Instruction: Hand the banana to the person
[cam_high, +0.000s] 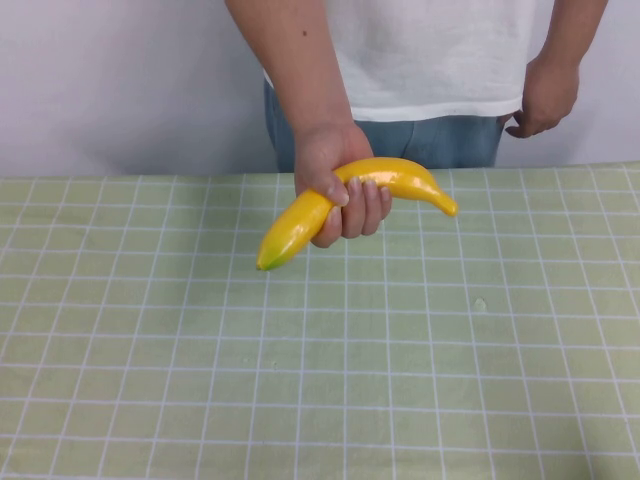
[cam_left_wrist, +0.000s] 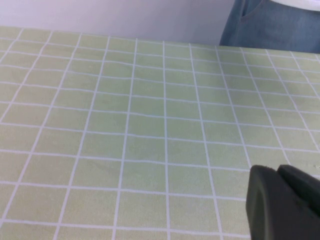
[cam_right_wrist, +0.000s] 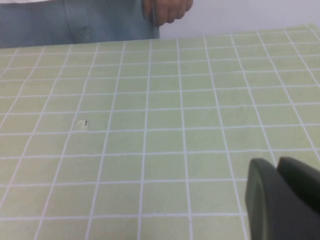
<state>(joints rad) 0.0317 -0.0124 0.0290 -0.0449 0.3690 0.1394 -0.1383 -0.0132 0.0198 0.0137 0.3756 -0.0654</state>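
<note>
The person (cam_high: 430, 60) stands behind the table in a white t-shirt and blue jeans. One hand (cam_high: 335, 165) grips the yellow banana (cam_high: 295, 225) round its middle and holds it just above the table, greenish tip pointing down toward me. The person's other hand (cam_high: 545, 95) hangs at the side. Neither gripper shows in the high view. My left gripper (cam_left_wrist: 277, 170) is shut and empty above the bare cloth. My right gripper (cam_right_wrist: 276, 162) is shut and empty too. The banana is out of both wrist views.
A pale green tablecloth with a white grid (cam_high: 320, 380) covers the table. A small pale speck (cam_high: 480, 303) lies on it, also seen in the right wrist view (cam_right_wrist: 82, 124). The person's jeans (cam_left_wrist: 270, 25) and hanging hand (cam_right_wrist: 167, 10) show at the far edge.
</note>
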